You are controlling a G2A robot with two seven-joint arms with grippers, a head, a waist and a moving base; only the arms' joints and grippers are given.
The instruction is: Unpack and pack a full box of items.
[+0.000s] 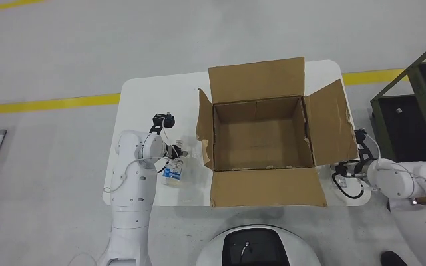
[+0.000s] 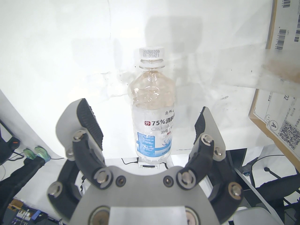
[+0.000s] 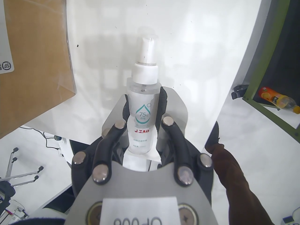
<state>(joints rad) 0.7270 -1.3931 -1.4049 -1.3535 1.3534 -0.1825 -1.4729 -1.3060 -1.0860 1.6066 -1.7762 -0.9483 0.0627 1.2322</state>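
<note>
Left gripper [image 2: 146, 113] hangs wide open around the bottle [image 2: 153, 136], left of the box [image 1: 263, 146] in the top view. Right gripper [image 3: 144, 95] is clamped on the spray [image 3: 143, 118]. Risk: the bottle probably scoots away if one finger hits first.

One box [image 1: 266, 187], one clear bottle [image 2: 152, 122], one sprayer [image 3: 143, 99]

On the white cap of the clear bottle [image 2: 153, 122], a stamped two-line number code. On its label, a percentage figure, Chinese characters and a blue panel of print too fine to read. On the spray bottle [image 3: 141, 108], a percentage inside a drop sign, an English word and a red brand name. On the cardboard box [image 2: 279, 127], barcodes, a QR code and a circled letter.
</note>
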